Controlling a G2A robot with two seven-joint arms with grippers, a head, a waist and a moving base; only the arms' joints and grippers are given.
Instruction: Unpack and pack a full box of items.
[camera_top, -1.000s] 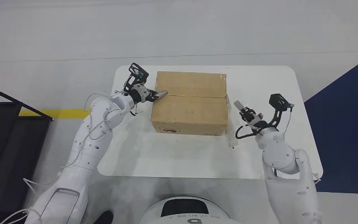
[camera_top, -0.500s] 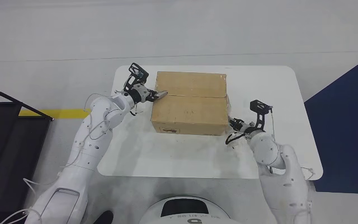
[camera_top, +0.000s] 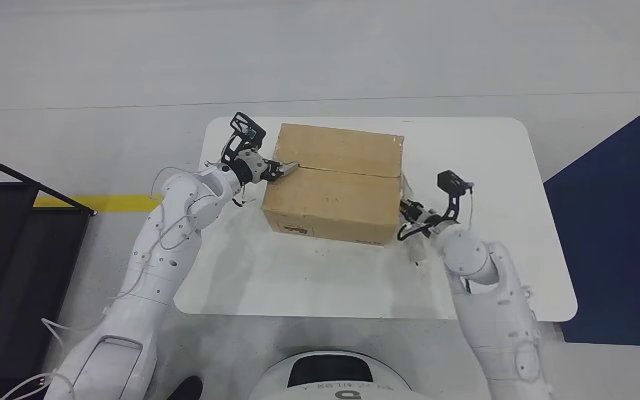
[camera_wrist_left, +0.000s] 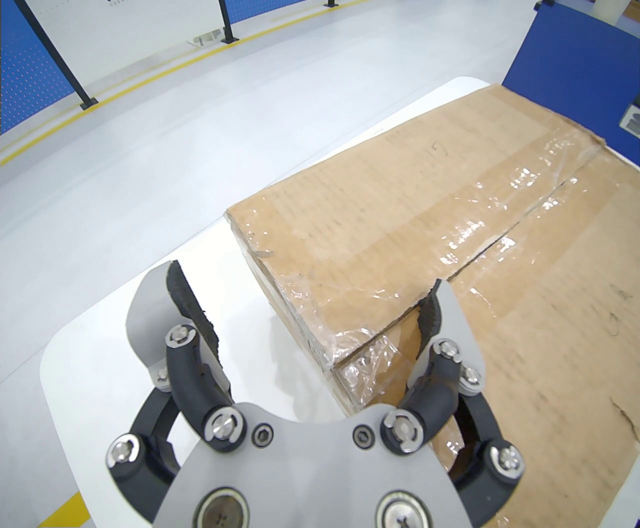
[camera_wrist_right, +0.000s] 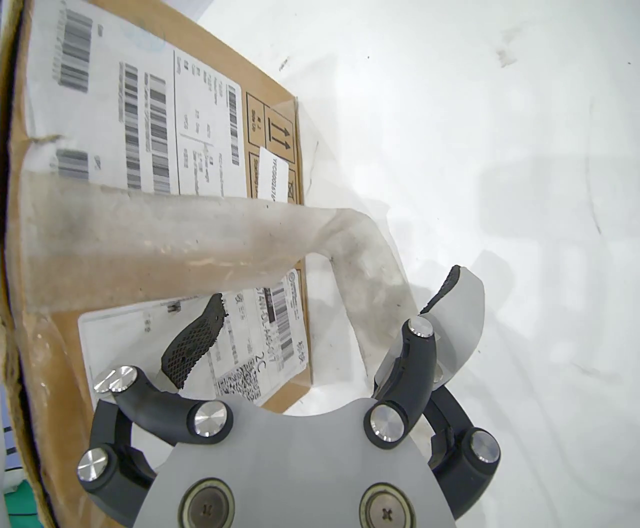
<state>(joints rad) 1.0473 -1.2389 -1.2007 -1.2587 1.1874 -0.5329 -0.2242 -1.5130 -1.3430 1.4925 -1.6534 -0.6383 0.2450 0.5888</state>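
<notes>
A taped brown cardboard box (camera_top: 335, 185) lies shut in the middle of the white table (camera_top: 500, 160), turned slightly askew. My left gripper (camera_top: 275, 170) sits at the box's left end by the top seam. It is open (camera_wrist_left: 305, 305), one finger resting on the box (camera_wrist_left: 450, 225) top and the other over the table. My right gripper (camera_top: 408, 212) is at the box's right end, open (camera_wrist_right: 330, 310). One pad lies against the labelled end face (camera_wrist_right: 50, 325), the other is over the table. A loose strip of clear tape (camera_wrist_right: 175, 230) hangs off that face between the fingers.
Bare table surface lies in front of the box and to its right (camera_top: 510, 260). A blue panel (camera_top: 600, 230) stands beyond the table's right edge. A black frame (camera_top: 20, 240) and a yellow floor line (camera_top: 95, 202) lie off to the left.
My right arm has swung in from the table's right side to the box's right end. The box has turned a little and shifted left. My left arm has kept still.
</notes>
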